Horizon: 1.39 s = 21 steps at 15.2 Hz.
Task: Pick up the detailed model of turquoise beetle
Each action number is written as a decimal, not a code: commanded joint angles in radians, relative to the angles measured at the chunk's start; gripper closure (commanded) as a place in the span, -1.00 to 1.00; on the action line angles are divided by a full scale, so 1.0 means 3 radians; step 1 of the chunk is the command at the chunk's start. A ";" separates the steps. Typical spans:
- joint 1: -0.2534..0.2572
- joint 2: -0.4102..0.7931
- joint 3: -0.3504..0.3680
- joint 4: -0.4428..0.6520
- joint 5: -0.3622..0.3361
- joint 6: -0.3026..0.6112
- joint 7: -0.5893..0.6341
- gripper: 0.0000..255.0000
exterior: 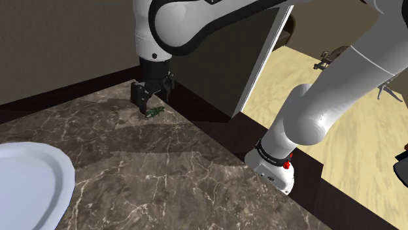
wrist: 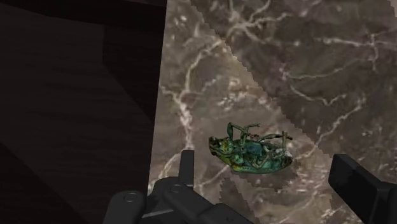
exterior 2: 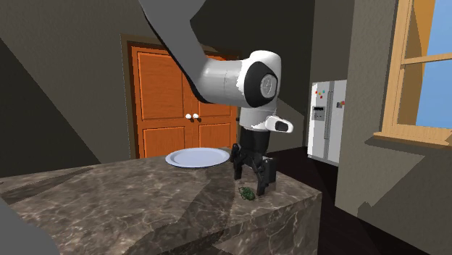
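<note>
You're looking at a countertop [exterior: 163,170] of dark brown marble, pale-veined and smooth with a soft sheen. On it, the beetle [wrist: 251,154] has a glossy, metallic green-turquoise shell. Above the countertop, the gripper [exterior: 152,103] is matt black and the arm [exterior: 196,19] glossy white. The plate [exterior 2: 195,157] on the countertop is smooth plain white. The door [exterior 2: 170,94] behind the countertop is orange panelled wood.

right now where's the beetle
In the shoulder view the beetle lies on the counter near its edge, right below the open gripper. The wrist view shows it on its back between the fingers, untouched.
</note>
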 commanded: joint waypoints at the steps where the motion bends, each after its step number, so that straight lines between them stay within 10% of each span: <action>1: 0.0002 0.0043 0.0012 -0.0049 -0.0002 0.0093 0.0003 -1.00; 5: 0.0003 0.0109 0.0025 -0.0110 -0.0009 0.0217 0.0003 -1.00; 6: 0.0003 0.0107 0.0025 -0.0112 -0.0009 0.0218 0.0002 1.00; 21: 0.0001 -0.0035 -0.0005 0.0039 0.0005 -0.0072 0.0004 1.00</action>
